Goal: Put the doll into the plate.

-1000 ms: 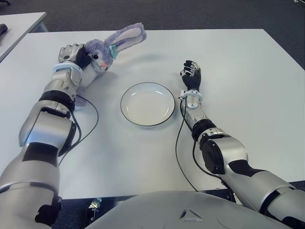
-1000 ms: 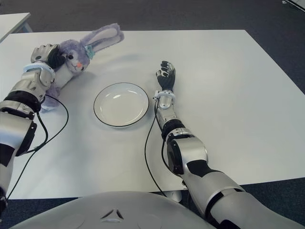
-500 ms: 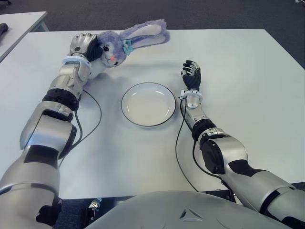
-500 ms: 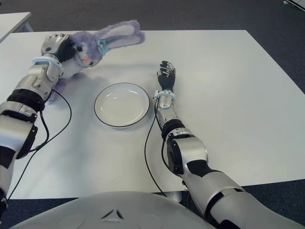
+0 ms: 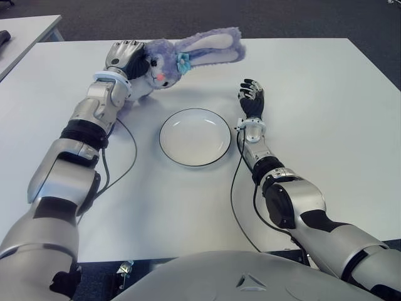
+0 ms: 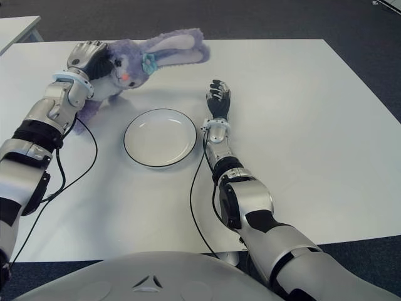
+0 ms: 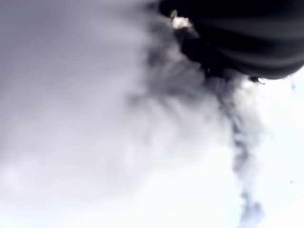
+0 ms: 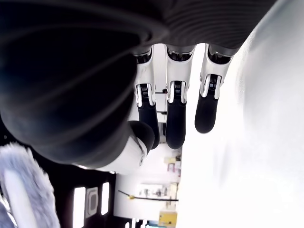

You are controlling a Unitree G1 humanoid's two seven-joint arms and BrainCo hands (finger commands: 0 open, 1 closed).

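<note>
**Doll held beyond the plate**

The left hand (image 5: 127, 58) had its fingers closed around the purple rabbit doll (image 5: 169, 58), gripping it at the head, at the far left of the white counter (image 5: 326, 94). The doll was beyond the empty plate (image 5: 194, 137), apart from it. The right hand (image 5: 252, 99) showed just right of the plate, fingers loosely extended and holding nothing.
</note>
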